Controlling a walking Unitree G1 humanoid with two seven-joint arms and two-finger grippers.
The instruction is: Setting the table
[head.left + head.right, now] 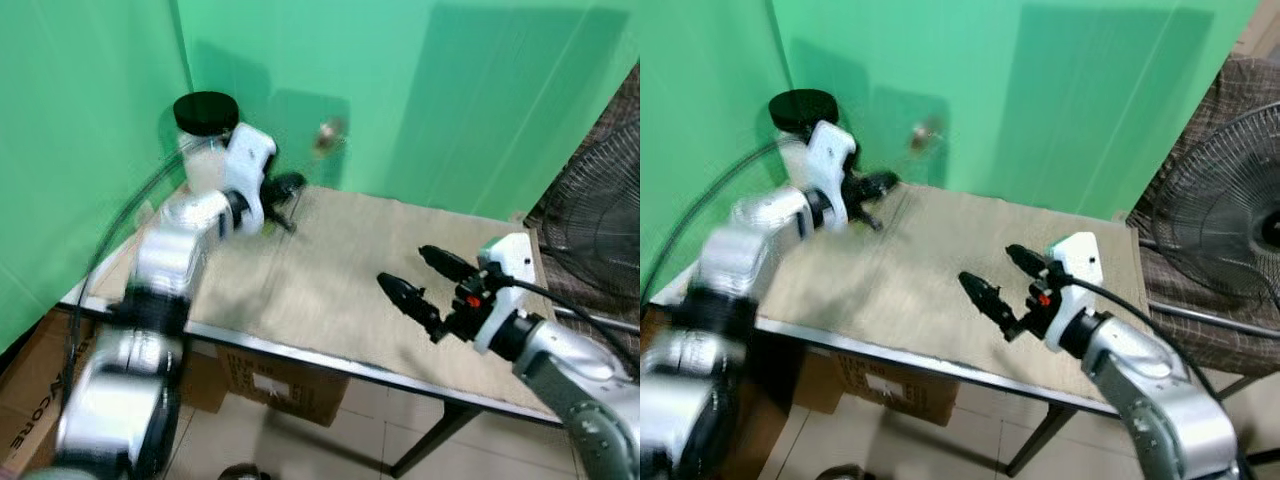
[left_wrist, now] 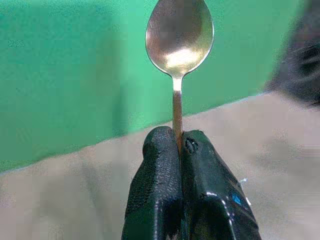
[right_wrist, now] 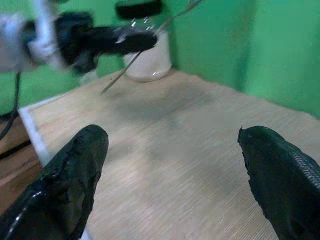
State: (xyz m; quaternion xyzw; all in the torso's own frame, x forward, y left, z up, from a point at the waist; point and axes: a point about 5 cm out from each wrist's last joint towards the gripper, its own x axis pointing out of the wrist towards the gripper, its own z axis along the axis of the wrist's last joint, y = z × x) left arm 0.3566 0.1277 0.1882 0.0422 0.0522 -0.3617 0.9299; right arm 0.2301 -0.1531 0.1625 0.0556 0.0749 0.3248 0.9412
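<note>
The left gripper [image 2: 179, 145] pinches a spoon [image 2: 179, 37] by its handle, apparently above the table's [image 1: 330, 290] far corner. The right gripper [image 1: 425, 278] hovers spread wide.

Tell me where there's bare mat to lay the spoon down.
The beige mat is bare between the left gripper, shut on the spoon, and the open right gripper near the front right. The back right stretch toward the green wall also looks free. It is crowded only at the back left corner, by the black-lidded jar.

Perhaps "CORE" on the cardboard box [image 1: 25, 400], partly blurred.
</note>
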